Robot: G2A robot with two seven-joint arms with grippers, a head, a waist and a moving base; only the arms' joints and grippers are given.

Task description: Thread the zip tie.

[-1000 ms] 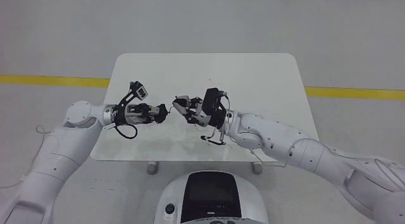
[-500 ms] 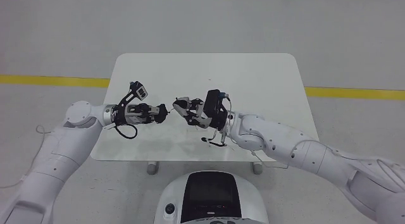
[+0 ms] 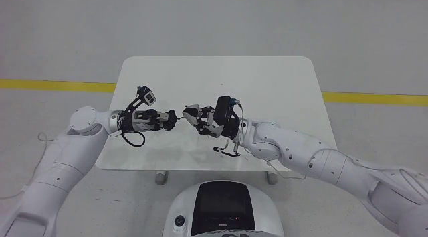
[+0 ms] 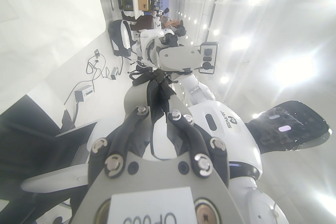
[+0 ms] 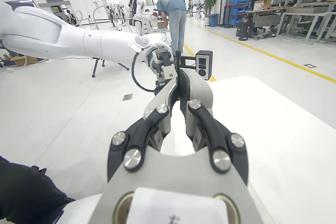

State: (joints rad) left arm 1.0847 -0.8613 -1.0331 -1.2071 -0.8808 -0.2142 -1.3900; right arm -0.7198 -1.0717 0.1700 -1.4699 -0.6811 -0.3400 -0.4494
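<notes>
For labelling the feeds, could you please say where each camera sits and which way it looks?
Top view: above, facing down at the table; both arms show.
Left wrist view: on the left wrist, facing along the left pincer toward the right pincer.
Right wrist view: on the right wrist, facing the left pincer.
Shared: both pincers, the zip tie.

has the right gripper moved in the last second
Yes, slightly. In the top view the right gripper has edged toward the near edge of the table, getting no closer to the left gripper.
</notes>
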